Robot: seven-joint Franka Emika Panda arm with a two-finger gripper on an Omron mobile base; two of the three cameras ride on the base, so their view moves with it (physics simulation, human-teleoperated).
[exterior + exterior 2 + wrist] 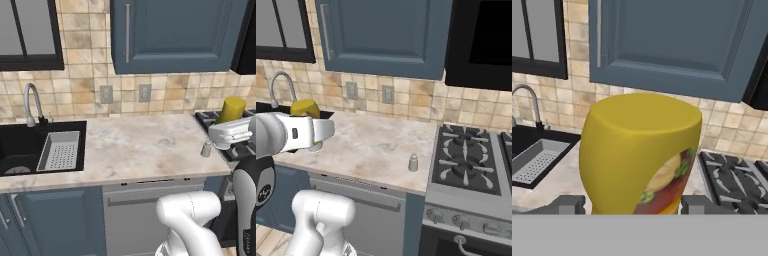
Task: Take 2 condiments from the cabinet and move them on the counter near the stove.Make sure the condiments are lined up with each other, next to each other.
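- Two condiments in sight: yellow bottle (pixel 639 155) clamped between the pincer's fingers (pixel 568 204), grey-white shaker (pixel 206 149) standing alone on the counter (pixel 135 145).
- Pincer (pixel 629 207) gripping the yellow bottle on both sides; bottle upright between the tips, red-orange label turned toward the right of the hand view.
- Held off the worktop, in front of the counter; yellow top poking up behind the white hand in the left base view (pixel 231 110) and in the right base view (pixel 305 107).
- Shaker (pixel 413 162) upright near the counter's front edge, just beside the stove (pixel 468 160), apart from the bottle and lower than it.
- Stove grates black, no contact with either condiment.
- Black sink (pixel 30 147) at the far left of the counter, holding a pale perforated tray (pixel 60 151) in its right part; curved tap (pixel 33 102) behind it.
- Blue wall cabinet (pixel 175 35) with a long steel handle above the counter, door shut.
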